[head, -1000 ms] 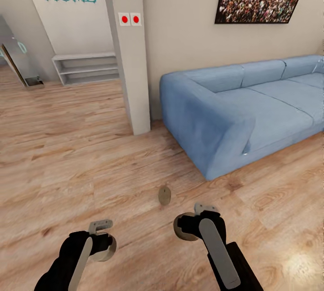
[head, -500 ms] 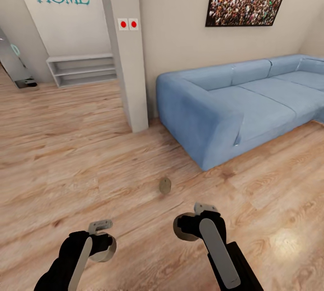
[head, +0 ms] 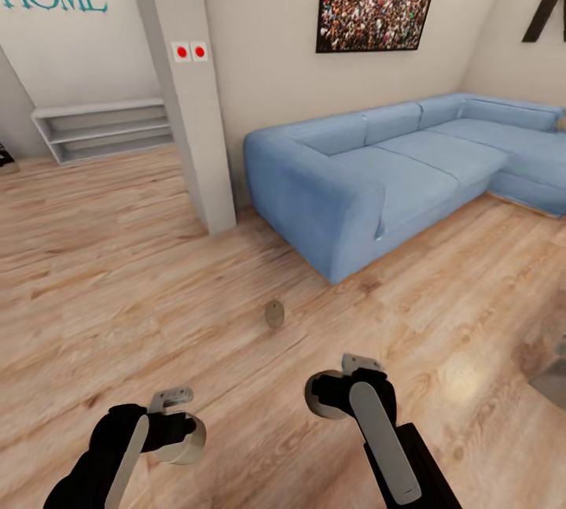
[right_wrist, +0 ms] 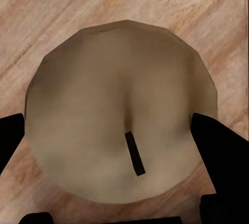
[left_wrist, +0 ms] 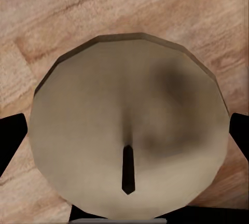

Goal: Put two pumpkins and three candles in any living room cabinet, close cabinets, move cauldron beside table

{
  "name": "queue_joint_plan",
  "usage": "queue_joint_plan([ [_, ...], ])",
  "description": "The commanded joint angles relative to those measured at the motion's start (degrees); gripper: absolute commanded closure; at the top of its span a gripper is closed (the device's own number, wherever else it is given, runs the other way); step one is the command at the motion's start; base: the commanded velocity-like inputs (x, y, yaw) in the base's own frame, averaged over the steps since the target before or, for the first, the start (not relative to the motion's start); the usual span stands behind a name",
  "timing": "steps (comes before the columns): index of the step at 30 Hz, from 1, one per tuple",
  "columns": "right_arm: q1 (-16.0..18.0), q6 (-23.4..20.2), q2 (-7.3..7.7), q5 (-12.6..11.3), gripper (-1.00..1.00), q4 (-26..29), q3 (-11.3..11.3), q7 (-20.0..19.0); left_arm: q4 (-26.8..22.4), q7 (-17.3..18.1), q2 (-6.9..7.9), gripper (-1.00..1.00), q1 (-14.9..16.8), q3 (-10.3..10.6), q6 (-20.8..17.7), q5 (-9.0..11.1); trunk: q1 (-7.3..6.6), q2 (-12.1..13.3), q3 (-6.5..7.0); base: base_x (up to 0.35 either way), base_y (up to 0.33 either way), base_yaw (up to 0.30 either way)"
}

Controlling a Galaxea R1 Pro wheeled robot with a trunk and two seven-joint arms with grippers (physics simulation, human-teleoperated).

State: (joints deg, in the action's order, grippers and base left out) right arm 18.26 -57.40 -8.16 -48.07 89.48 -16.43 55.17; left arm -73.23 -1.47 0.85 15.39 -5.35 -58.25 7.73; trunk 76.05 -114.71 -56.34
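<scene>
Between gripper fingers, wick-topped candle

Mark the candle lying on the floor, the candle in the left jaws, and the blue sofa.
candle on the floor (head: 273, 314), head view, middle of its body
candle in the left jaws (left_wrist: 129, 125), left wrist view, centre of its round wick end
blue sofa (head: 409, 171), head view, seat cushion

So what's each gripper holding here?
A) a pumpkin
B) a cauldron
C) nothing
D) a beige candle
D: each wrist view shows a round beige candle with a dark wick, left and right, between the dark jaws over the wood floor.
</scene>
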Motion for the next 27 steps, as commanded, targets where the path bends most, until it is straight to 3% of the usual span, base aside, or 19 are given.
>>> queue_joint_plan([
  [1, 0.0, 0.0, 0.04, 0.0, 1.0, 0.0, 0.1, 0.0, 0.0, 0.0, 0.01, 1.0, 0.0, 0.0, 0.0, 0.0, -0.23, 0.4, 0.21, -0.159, 0.115, -0.281],
  [6, 0.0, 0.5, 0.47, 0.1, 1.0, -0.1, 0.4, 0.1, 0.1, 0.1, 0.03, 1.0, 0.0, 0.1, 0.0, 0.1, -1.32, 2.4, 1.19, -0.11, 0.05, -0.281],
  [7, 0.0, 3.0, 0.75, 0.1, 1.0, -1.6, 0.8, 0.0, 0.3, 0.1, 0.03, 1.0, 0.0, 0.1, 0.1, 0.1, -1.54, 2.8, 1.37, -0.023, 0.005, -0.281],
  [13, -2.7, 7.3, 1.15, 0.3, 1.0, -8.1, 1.6, -0.1, 0.9, 0.1, 0.03, 1.0, 0.0, 0.1, 0.1, 0.0, -2.86, 5.2, 2.46, -0.005, 0.001, -0.281],
  [15, -4.9, 11.4, 2.41, 0.3, 1.0, -9.2, 2.2, -0.2, 1.4, 0.0, 0.03, 1.0, 0.0, 0.1, 0.1, 0.0, -3.3, 6.0, 2.81, -0.001, 0.0, -0.281],
  [16, -6.9, 17.3, 6.18, -0.1, 1.0, -9.9, 2.3, -0.8, 2.4, 0.0, 0.03, 1.0, 0.0, 0.1, 0.2, 0.0, -3.52, 6.4, 2.99, 0.0, 0.0, -0.281],
  [17, -7.2, 18.4, 7.0, -0.1, 1.0, -10.0, 2.3, -1.5, 2.6, 0.0, 0.03, 1.0, 0.0, 0.1, 0.3, -0.1, -3.74, 6.8, 3.17, 0.0, 0.0, -0.281],
  [27, -10.1, 21.1, 7.99, 0.5, 1.0, -10.1, 2.6, -4.3, 2.8, 0.0, -0.06, 1.0, 0.0, 0.7, 0.7, -0.1, -5.94, 10.8, 4.97, -0.003, 0.0, -0.281],
])
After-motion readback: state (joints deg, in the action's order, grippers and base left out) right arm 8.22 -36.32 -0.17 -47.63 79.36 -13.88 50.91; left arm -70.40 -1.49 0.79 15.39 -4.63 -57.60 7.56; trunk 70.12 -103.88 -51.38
